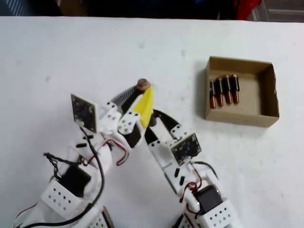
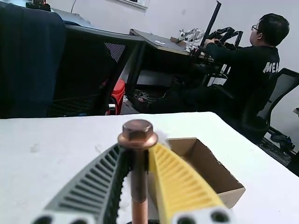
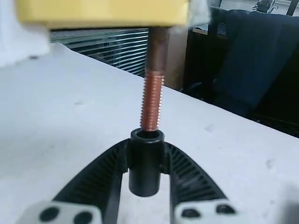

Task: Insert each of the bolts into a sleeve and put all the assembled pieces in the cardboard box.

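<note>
The left jaws were clamped on a copper-coloured bolt (image 2: 139, 182), one jaw grey and one yellow, gripping it upright just under its flanged head. The right jaws were clamped on a short black sleeve (image 3: 145, 163), held upright directly beneath. The bolt's threaded tip sat right at the sleeve's open mouth; whether it had entered could not be told. Both were held above the white table (image 1: 47, 57), near its middle and well apart from the cardboard box (image 1: 240, 118). Four assembled pieces (image 1: 224, 91) lay side by side in the box, against the wall nearest the arms. By that count, four were finished, and this pair was left to push together and place in the box. No writing or label was readable on the bolt, sleeve or box.
</note>
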### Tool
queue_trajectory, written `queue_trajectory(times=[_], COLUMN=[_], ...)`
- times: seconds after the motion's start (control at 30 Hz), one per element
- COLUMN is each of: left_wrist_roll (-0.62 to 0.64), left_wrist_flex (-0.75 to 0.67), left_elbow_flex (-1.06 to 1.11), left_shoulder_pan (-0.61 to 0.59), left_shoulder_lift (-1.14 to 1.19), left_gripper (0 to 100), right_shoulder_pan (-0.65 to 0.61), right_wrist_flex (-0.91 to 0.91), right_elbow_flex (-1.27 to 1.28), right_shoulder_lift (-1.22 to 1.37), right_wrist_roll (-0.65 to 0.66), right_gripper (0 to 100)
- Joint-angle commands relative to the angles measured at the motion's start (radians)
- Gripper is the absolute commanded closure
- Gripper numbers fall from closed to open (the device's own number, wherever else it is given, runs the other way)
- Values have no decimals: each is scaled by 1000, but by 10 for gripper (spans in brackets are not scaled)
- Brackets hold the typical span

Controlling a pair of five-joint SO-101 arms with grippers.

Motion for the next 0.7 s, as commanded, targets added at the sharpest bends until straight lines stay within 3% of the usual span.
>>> queue_trajectory(times=[0.0,0.67], left_wrist_roll=[12,6], left_wrist_flex=[-5,-5], left_elbow_flex=[-11,21], left_shoulder_pan=[10,1], left_shoulder_lift=[-22,-22], left_gripper=[977,977], right_shoulder_pan=[15,15], right_wrist_flex=[-28,-24], right_elbow_flex=[6,6], right_shoulder_lift=[-12,-12], right_wrist_roll=[-14,-14], right_gripper=[981,981])
